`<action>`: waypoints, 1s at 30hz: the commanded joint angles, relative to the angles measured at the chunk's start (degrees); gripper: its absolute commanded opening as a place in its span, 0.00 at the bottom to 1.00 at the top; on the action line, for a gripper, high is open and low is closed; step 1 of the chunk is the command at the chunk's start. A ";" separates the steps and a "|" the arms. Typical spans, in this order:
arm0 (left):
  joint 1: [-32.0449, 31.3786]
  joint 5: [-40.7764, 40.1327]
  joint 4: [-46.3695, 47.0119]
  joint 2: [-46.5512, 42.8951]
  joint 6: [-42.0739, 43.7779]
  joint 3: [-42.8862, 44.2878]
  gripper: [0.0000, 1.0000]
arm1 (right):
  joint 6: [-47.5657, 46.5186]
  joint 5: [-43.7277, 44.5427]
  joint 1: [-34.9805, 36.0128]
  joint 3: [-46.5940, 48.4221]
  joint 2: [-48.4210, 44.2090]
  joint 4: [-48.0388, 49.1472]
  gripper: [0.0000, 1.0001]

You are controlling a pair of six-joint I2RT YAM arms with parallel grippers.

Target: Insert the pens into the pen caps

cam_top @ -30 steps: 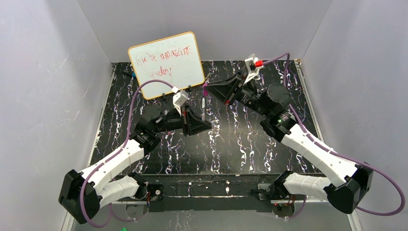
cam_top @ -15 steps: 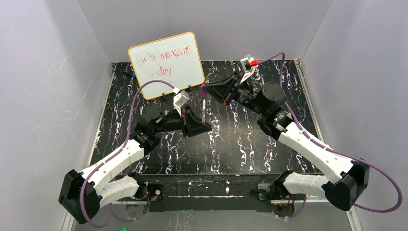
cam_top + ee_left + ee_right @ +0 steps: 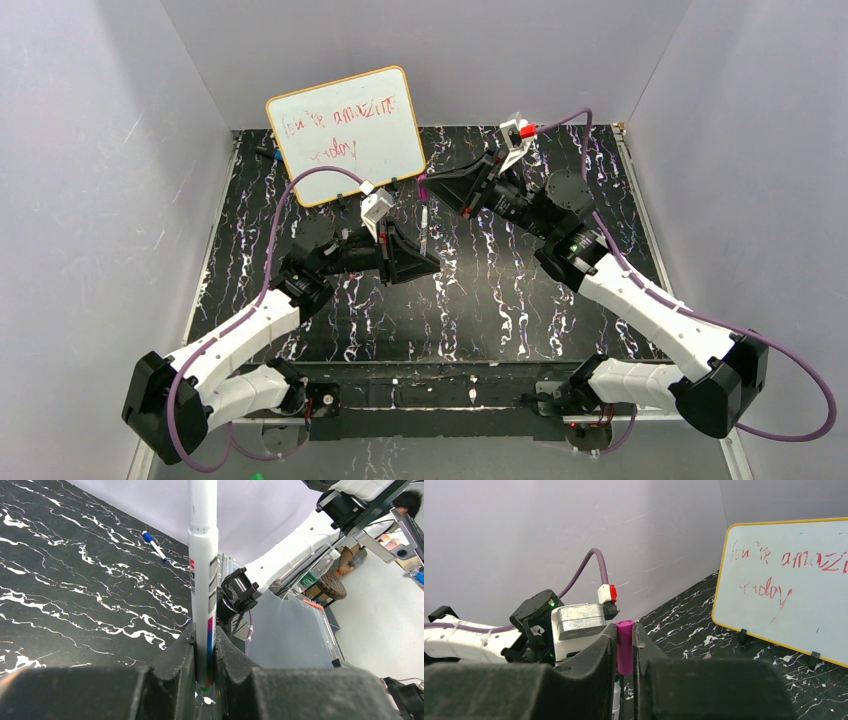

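The left gripper (image 3: 204,641) is clamped on the lower end of the white pen (image 3: 202,555). The pen rises straight out from between the two fingers, its coloured band sitting right at the fingertips. The right gripper (image 3: 625,626) is closed around a magenta pen cap (image 3: 625,652), which stands between its fingers with the rounded end poking just past the tips.

From above, the cap (image 3: 424,187) in the right gripper (image 3: 432,186) lies just beyond the free end of the pen (image 3: 424,226) held by the left gripper (image 3: 430,262). The two are roughly in line. I cannot tell whether they touch. A blue-tipped marker (image 3: 154,545) lies on the table (image 3: 500,300), well away from both grippers.
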 commanded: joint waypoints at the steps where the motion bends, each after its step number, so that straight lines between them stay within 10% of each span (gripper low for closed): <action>1: -0.03 0.14 0.91 -0.41 0.72 1.46 0.00 | -0.19 -0.54 0.25 1.53 -1.90 1.27 0.15; 30: 0.02 0.36 -1.42 -1.28 1.54 2.89 0.00 | 1.95 -2.87 0.29 0.12 -2.69 1.02 0.15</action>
